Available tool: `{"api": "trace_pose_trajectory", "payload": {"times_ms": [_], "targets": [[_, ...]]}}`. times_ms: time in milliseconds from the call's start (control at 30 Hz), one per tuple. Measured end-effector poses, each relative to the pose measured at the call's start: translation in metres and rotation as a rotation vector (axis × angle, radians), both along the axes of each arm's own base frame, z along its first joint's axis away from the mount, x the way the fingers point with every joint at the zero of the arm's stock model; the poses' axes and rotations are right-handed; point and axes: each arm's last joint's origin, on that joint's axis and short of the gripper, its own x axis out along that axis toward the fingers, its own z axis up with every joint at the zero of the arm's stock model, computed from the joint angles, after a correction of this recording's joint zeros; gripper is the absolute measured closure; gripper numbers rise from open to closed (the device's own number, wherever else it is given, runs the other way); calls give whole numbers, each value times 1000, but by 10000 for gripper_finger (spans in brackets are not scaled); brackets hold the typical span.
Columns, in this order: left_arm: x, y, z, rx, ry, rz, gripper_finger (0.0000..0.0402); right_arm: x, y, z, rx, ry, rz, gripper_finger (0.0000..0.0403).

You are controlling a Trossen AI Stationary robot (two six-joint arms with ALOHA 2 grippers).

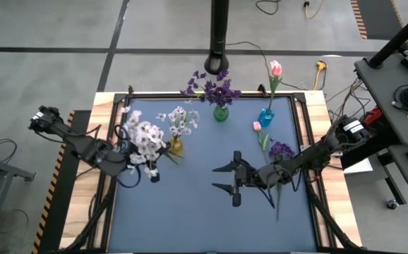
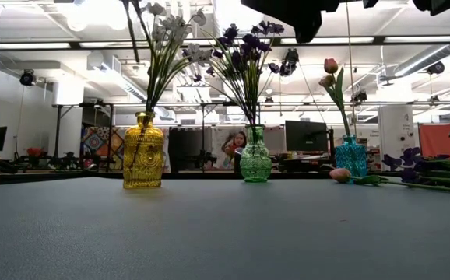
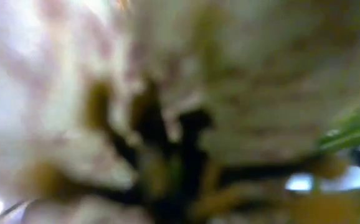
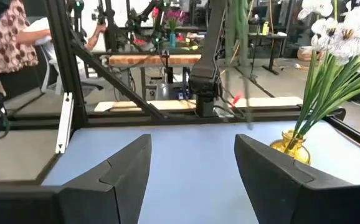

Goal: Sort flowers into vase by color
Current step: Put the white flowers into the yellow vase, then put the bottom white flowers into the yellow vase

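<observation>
Three glass vases stand on the blue mat: a yellow vase (image 1: 176, 146) (image 2: 143, 150) with white sprays (image 1: 181, 120), a green vase (image 1: 220, 113) (image 2: 254, 155) with purple blossoms (image 1: 214, 88), and a blue vase (image 1: 266, 115) (image 2: 350, 158) with one pink tulip (image 1: 275, 68). A pink bud (image 1: 258, 126) and a purple sprig (image 1: 282, 149) lie flat on the mat's right side. A big white blossom cluster (image 1: 144, 139) sits over my left gripper (image 1: 135, 168) and fills the left wrist view (image 3: 242, 81). My right gripper (image 1: 234, 179) (image 4: 192, 174) is open and empty, mid-mat, pointing toward the table's left.
A black frame (image 1: 299, 127) runs round the mat. A dark camera post (image 1: 219, 35) stands at the far edge behind the green vase. Free mat (image 1: 190, 212) lies toward the near edge. People (image 4: 12, 37) sit in the room beyond the table.
</observation>
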Motion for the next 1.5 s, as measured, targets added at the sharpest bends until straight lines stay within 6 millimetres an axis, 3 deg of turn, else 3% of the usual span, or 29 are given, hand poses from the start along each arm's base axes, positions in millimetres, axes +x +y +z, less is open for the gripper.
{"api": "trace_pose_trajectory", "payload": {"times_ms": [133,333,433,600,900,1133,1300,1500], "targets": [[10,-10,-7,-63,-14,-130,392,0,0,-2,-52,19,10,179],[57,-39,-46,-76,-23,-164,392,2,0,-7,-89,45,29,179],[80,-50,-66,-47,39,-154,392,-1,-2,-7,-105,95,0,179],[103,-64,-81,-72,183,-136,391,-14,-8,0,-67,190,-10,179],[122,-75,-75,-108,516,-9,327,-31,-15,12,-35,266,-20,179],[138,-83,-81,-119,603,-26,249,-32,-16,11,-44,290,-21,179],[134,-81,-79,-121,646,-19,199,-36,-18,9,-39,334,-29,179],[125,-79,-77,-164,736,-58,176,-40,-20,7,-22,375,-49,179]]}}
